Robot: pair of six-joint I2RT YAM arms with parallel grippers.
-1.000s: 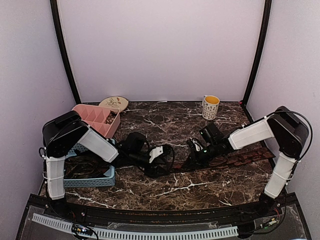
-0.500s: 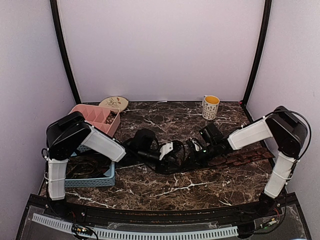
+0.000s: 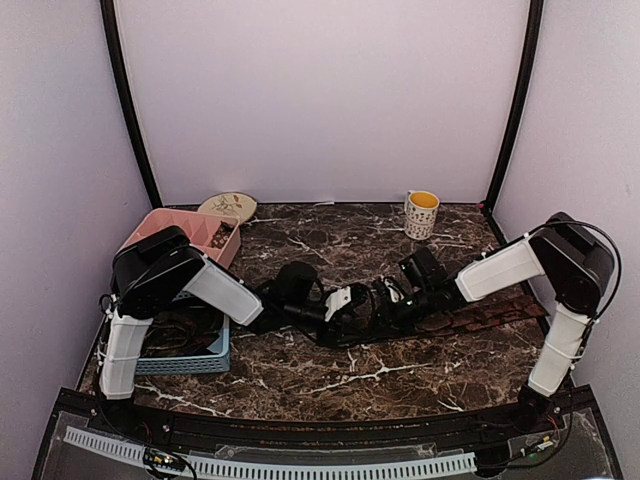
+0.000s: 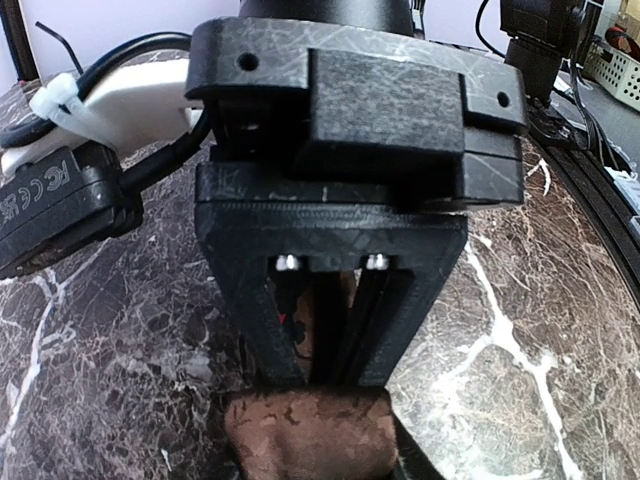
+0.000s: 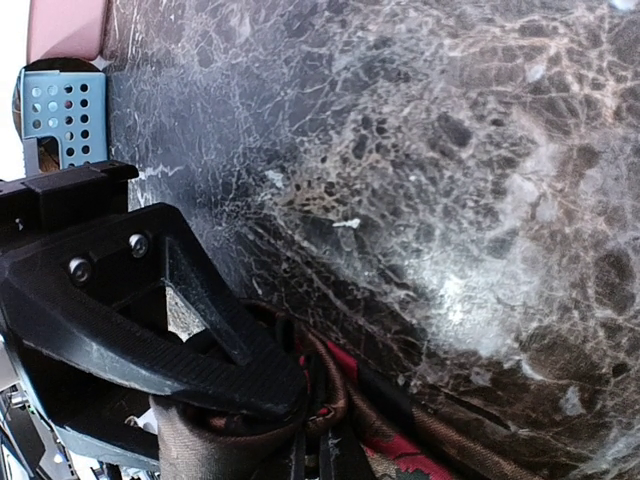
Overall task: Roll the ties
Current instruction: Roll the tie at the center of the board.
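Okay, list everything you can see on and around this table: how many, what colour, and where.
tie: one, reddish-brown patterned, flat on the right of the table, left end bunched at the grippers
mug: one, white with yellow inside, back right
divided tray: one, pink, back left, small dark contents unclear
plate: one, cream with a flower design, behind the tray
basket: one, light blue, perforated, near left, dark contents unclear
table: one, dark brown marble with white veins
left arm: one, white and black, reaching to centre
right arm: one, white and black, reaching to centre
left gripper: one, black, closed on the tie
right gripper: one, black, closed on the tie
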